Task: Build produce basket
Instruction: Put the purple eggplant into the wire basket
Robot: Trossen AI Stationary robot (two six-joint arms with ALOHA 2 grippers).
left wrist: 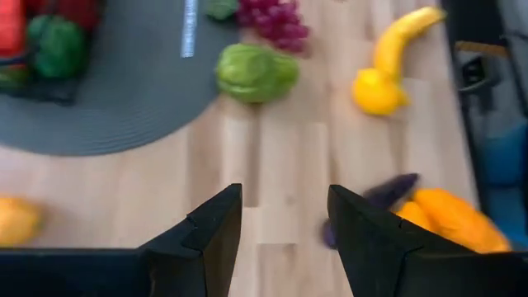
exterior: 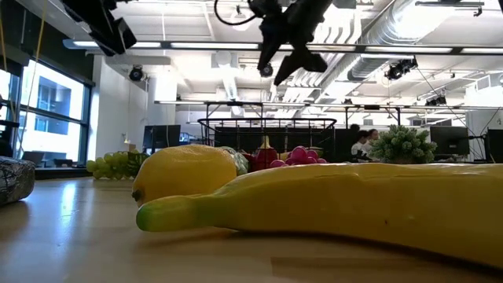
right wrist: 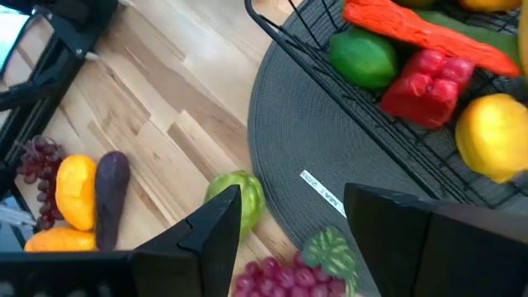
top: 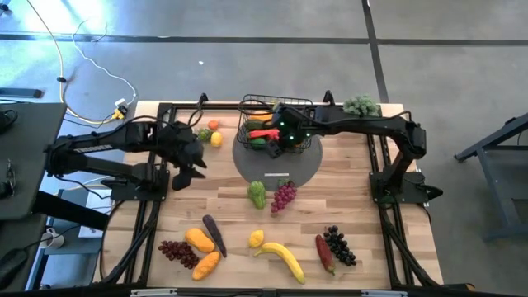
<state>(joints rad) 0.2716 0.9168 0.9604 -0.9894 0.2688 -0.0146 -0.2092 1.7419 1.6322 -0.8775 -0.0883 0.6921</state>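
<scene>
Wooden planks make up our counter (top: 355, 206), and we read it from the near edge outward. At six o'clock a yellow banana (top: 283, 257) lies touching a lemon (top: 256, 239); toward seven o'clock sit an eggplant (top: 214, 235), orange pieces and dark red grapes (top: 177, 252), and toward five o'clock a red pepper (top: 324, 252) just beside black grapes (top: 340, 245). Nearer the middle, a green piece (top: 257, 194) and a purple grape bunch (top: 283, 196) rest at the rim of a grey round mat (top: 307, 169). On that mat at twelve o'clock stands the basket (top: 247, 125), holding red, green, orange and yellow produce. Our right gripper (top: 285, 145) hangs over the basket, jaws parted, holding nothing. Our left gripper (left wrist: 280, 235), jaws likewise parted and empty, hovers at nine o'clock.
</scene>
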